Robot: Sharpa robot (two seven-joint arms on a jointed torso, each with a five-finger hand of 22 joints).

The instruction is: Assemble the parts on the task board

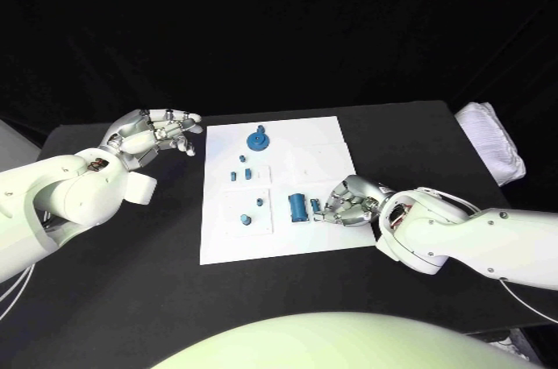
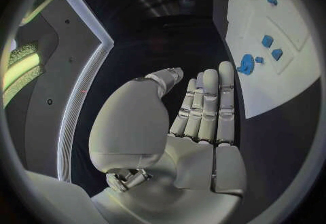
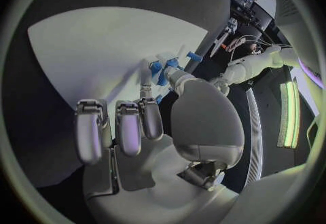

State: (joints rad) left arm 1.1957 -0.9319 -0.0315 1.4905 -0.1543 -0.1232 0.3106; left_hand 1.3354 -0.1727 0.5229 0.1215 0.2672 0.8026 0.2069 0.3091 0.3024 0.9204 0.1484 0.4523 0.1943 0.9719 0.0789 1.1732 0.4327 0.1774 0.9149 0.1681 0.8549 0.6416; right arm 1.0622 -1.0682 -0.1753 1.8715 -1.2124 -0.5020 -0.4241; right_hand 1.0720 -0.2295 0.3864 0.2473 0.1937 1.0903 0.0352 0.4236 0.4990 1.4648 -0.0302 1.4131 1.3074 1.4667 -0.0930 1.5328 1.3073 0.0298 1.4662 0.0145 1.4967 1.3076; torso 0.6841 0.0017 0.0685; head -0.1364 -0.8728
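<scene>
A black table (image 1: 139, 288) fills the head view against a dark room, with a folded white cloth (image 1: 494, 139) at its 3 o'clock edge. The white task board (image 1: 314, 143) lies at the table's centre, bearing small blue parts: a round gear-like part (image 1: 258, 138) toward 12 o'clock, a cylinder (image 1: 299, 207) toward 4 o'clock. The left hand (image 1: 157, 131) hovers at 9 o'clock off the board, fingers partly open, holding nothing. The right hand (image 1: 352, 201) hovers over the board beside the cylinder; its grasp I cannot tell

Black table (image 1: 442, 135); white folded cloth (image 1: 494, 139) at far right edge; dark backdrop behind.
</scene>
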